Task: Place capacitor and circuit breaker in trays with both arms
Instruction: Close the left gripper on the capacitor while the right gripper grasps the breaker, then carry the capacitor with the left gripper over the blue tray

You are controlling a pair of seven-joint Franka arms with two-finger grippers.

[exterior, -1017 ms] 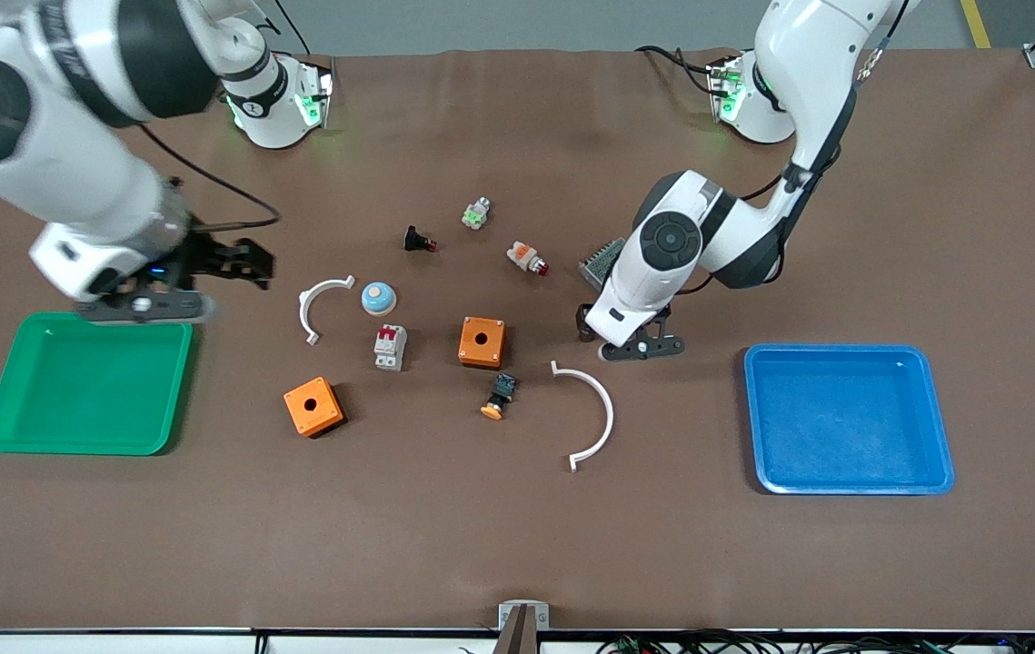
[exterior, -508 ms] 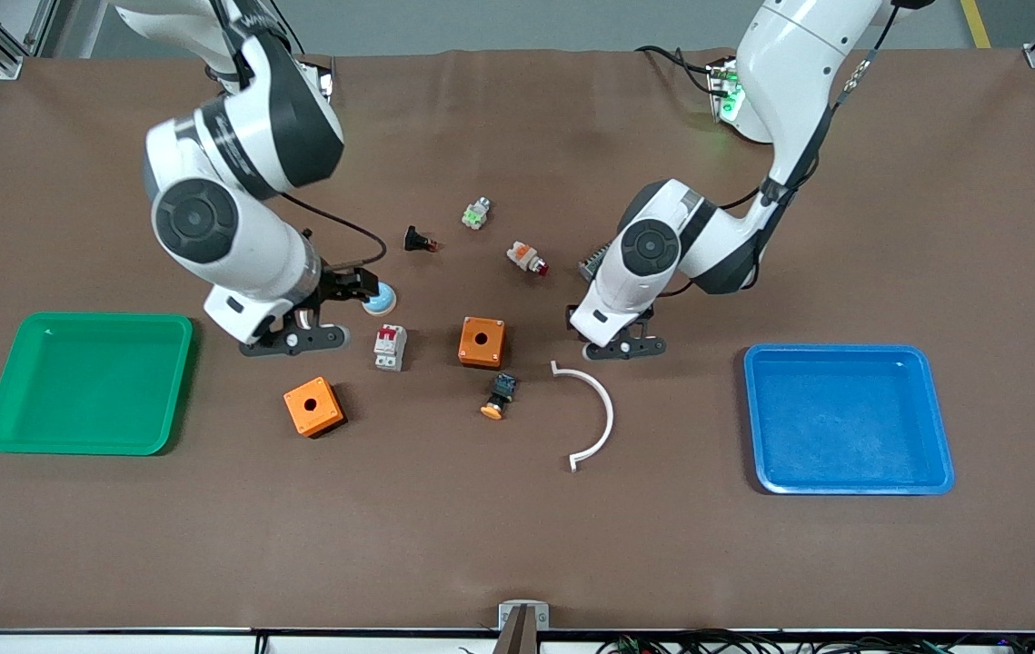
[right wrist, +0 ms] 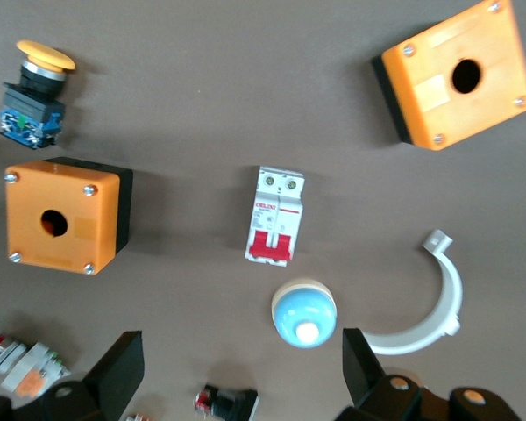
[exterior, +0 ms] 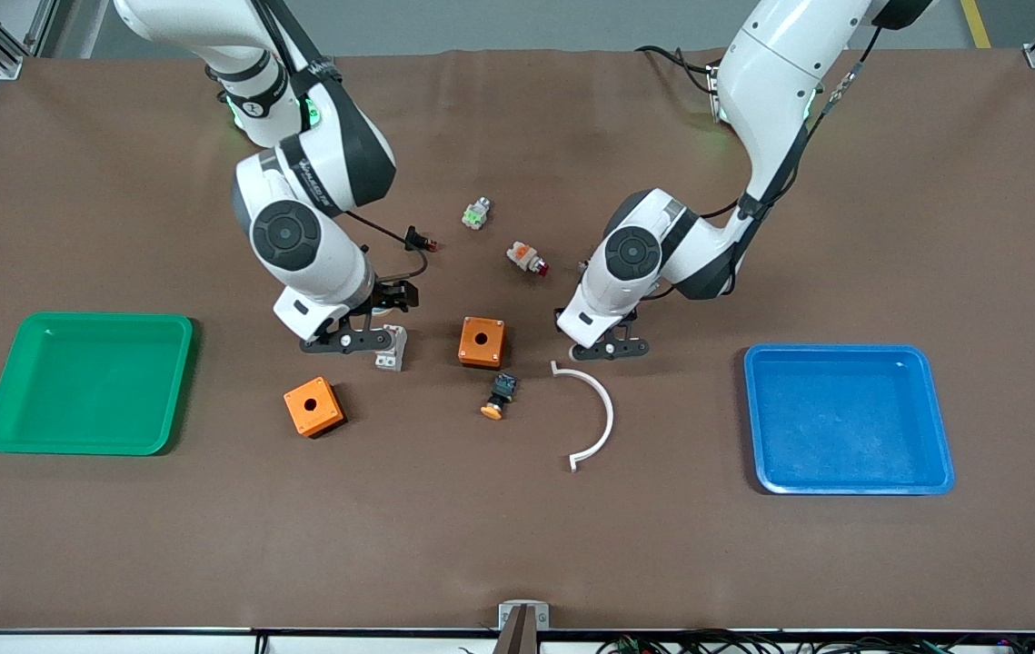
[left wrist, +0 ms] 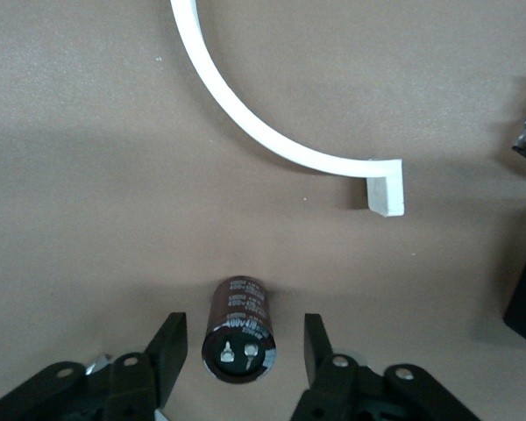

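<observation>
Since a second ago the right arm has swung in from over the green tray (exterior: 85, 381) toward the middle of the table, and its right gripper (exterior: 355, 341) now hangs over the circuit breaker (exterior: 392, 351), fingers spread wide and holding nothing. From the right wrist view the circuit breaker (right wrist: 274, 215) lies flat on the brown mat, red levers up, with a blue dome button (right wrist: 304, 313) just beside it and orange boxes (right wrist: 63, 215) around it. Meanwhile the left gripper (exterior: 610, 347) has edged toward the white curved piece (exterior: 597, 409) and sits low at the mat. In the left wrist view its fingers (left wrist: 168, 351) stand either side of the capacitor (left wrist: 240, 330), partly drawn in but with gaps showing on both sides, so not yet gripping. Well apart from all this, the blue tray (exterior: 847, 418) sits toward the left arm's end
</observation>
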